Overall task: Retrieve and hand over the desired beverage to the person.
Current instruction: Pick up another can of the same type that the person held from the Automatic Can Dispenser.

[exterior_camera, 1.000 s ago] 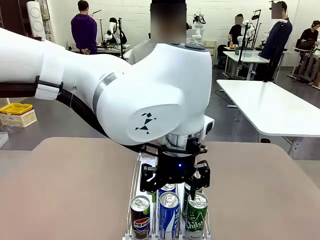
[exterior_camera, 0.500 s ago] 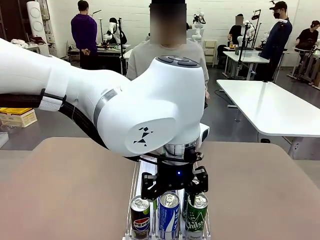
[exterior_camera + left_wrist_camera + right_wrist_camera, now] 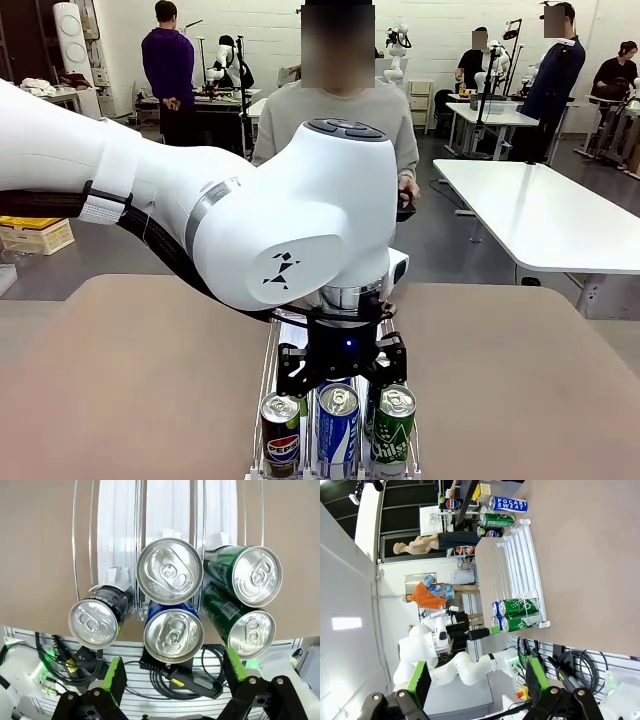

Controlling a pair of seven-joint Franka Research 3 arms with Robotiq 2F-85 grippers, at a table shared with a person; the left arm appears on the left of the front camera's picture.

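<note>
The left pincer is standing released, its 2 green pads spread wide with nothing gripped between them. It is hanging fingers-down over a cluster of 5 upright cans. In its wrist view the middle pair is lining up between the pads: a blue can nearer the pincer and a second can just behind it, its side hidden. To one side of that pair a black Pepsi can is standing in its own lane. To the other side 2 green cans are standing one behind the other.

All 5 are sitting at the robot's end of a white wire rack with 3 lanes. In the front view the fingertips are reaching down to about the level of the can tops, just behind the front row of 3; whether they are touching any can I cannot tell. The left arm is coming in from the left and crossing the middle of the brown surface that is carrying the rack. The person, in a light grey top, is standing at the far side, behind the arm.

The right pincer is also standing released, pads wide apart and nothing between them, well apart from the rack. In its rolled view, 4 more cans are showing past the rack's far end, one marked Pocari Sweat.
</note>
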